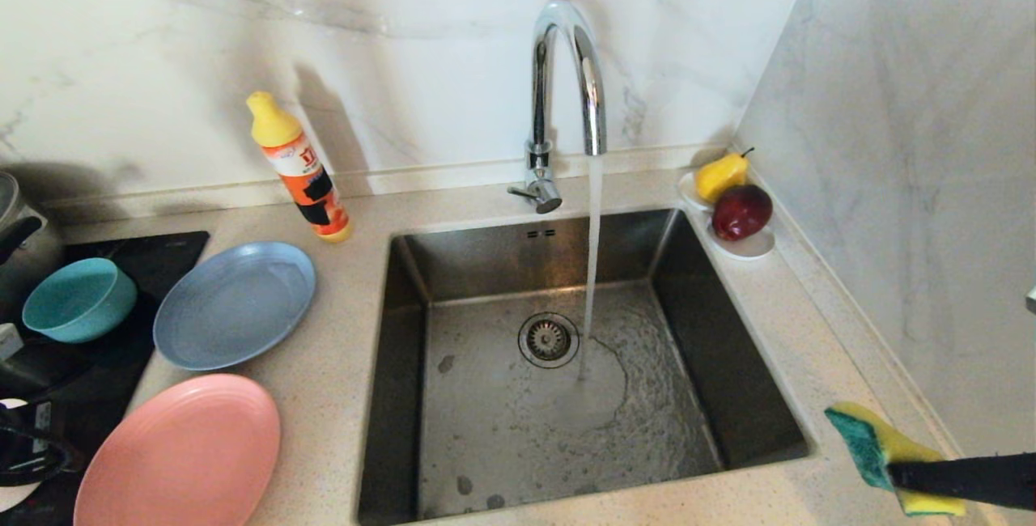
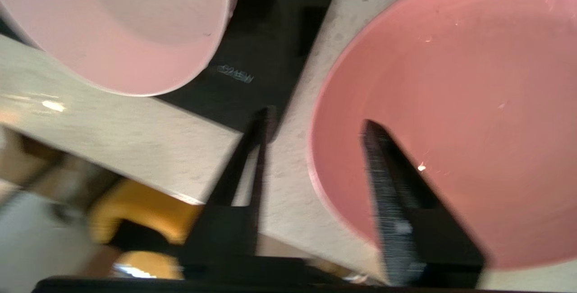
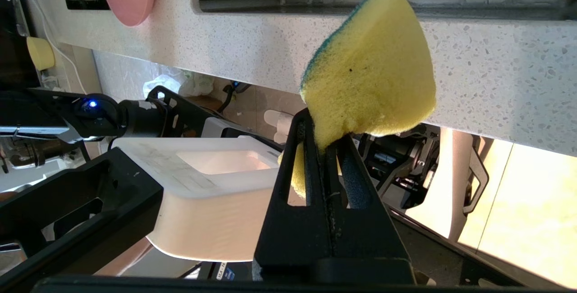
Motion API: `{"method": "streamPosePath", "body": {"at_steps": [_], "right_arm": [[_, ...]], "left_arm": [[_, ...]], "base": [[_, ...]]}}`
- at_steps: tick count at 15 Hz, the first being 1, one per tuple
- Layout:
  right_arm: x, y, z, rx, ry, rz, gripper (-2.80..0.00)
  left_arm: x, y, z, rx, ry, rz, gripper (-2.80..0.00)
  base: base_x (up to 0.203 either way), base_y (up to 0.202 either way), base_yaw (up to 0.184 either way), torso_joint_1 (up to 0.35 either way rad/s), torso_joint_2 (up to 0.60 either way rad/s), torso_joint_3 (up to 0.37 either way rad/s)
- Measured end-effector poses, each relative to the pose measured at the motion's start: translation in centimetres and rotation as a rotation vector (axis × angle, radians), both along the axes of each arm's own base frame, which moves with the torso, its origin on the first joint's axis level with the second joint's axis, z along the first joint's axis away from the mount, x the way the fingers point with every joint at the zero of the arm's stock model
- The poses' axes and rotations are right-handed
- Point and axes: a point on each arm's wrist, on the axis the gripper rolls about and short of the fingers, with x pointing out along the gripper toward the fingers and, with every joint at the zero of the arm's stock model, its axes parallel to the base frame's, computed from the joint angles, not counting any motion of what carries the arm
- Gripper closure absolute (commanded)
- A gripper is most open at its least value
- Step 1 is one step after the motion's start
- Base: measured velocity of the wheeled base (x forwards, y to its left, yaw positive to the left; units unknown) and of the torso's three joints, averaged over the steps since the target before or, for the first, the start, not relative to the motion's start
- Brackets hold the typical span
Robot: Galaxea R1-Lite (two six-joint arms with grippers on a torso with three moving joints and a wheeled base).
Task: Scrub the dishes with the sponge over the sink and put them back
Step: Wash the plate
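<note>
Water runs from the chrome tap (image 1: 566, 65) into the steel sink (image 1: 712, 332). Left of it lie the grey-blue plate (image 1: 235, 303) and the salmon-pink plate (image 1: 182, 453); the teal bowl (image 1: 79, 299) stands on the black cooktop. My left gripper (image 2: 318, 119) is open and empty, one finger over the salmon-pink plate (image 2: 451, 103), the other over the counter beside its rim. The pale pink-white bowl (image 2: 135, 27) stands just beyond. My right gripper (image 3: 325, 130) is shut on the yellow-and-green sponge (image 3: 369, 72), held over the counter's front right corner (image 1: 870, 441).
An orange detergent bottle (image 1: 299, 170) stands behind the plates. A white saucer (image 1: 753, 249) with a pear and a red apple sits at the sink's back right corner. A pot (image 1: 20, 243) is at the far left. Marble walls close off the back and right.
</note>
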Motion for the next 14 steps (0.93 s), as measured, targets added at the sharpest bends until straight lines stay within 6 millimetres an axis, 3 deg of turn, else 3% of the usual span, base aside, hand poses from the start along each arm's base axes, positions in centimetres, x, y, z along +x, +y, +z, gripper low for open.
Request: {"method": "streamPosePath", "body": {"at_steps": [6, 14], "right_arm": [[0.1, 0.0, -0.1, -0.001, 0.005, -0.002, 0.00], [0.4, 0.1, -0.5, -0.009, 0.026, -0.006, 0.00]], "left_arm": [[0.0, 0.7, -1.8, -0.181, -0.024, -0.009, -2.80], [0.8, 1.0, -3.4, -0.283, -0.052, -0.004, -2.80]], "base": [[0.000, 0.000, 0.000, 0.000, 0.00, 0.000], [0.000, 0.000, 0.000, 0.000, 0.00, 0.000]]}}
